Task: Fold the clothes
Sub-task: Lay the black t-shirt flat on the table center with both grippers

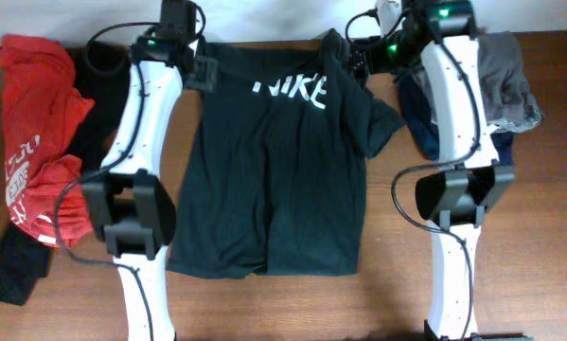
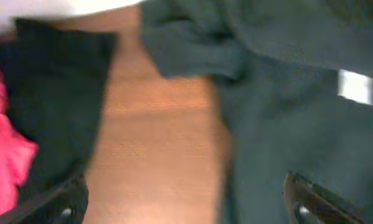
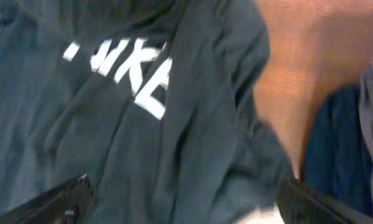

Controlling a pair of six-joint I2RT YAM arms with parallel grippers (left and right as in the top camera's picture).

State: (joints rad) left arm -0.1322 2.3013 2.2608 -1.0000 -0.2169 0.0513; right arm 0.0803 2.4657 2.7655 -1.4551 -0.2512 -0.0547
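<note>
Big black T-shirt [image 1: 274, 180] lies spread face up in the middle of the worktop [image 1: 534, 237], collar toward the far edge, white letters [image 1: 292, 88] readable across the chest and hem toward the arm bases. This reads as the flat starting layout a fold needs. Both arms reach to the far end, one at each shoulder of the shirt, likely because the shoulders are the natural corners to work from. Left fingers [image 2: 60, 204] stand wide apart over bare wood and the shirt's edge, holding nothing. Right fingers [image 3: 56, 205] are equally spread above the right shoulder, also empty, with the cloth lying slack beneath. The sleeve [image 1: 380, 123] on the right side sits rumpled and partly turned in, so the layout is not quite tidy. The other clothes are parked off to the sides, clear of the folding area. A red garment [image 1: 37, 142] lies over a plain black garment [image 1: 18, 270] at left. A grey garment [image 1: 505, 76] lies over a navy garment [image 1: 420, 118] at right. By my judgement no fold is made yet.
</note>
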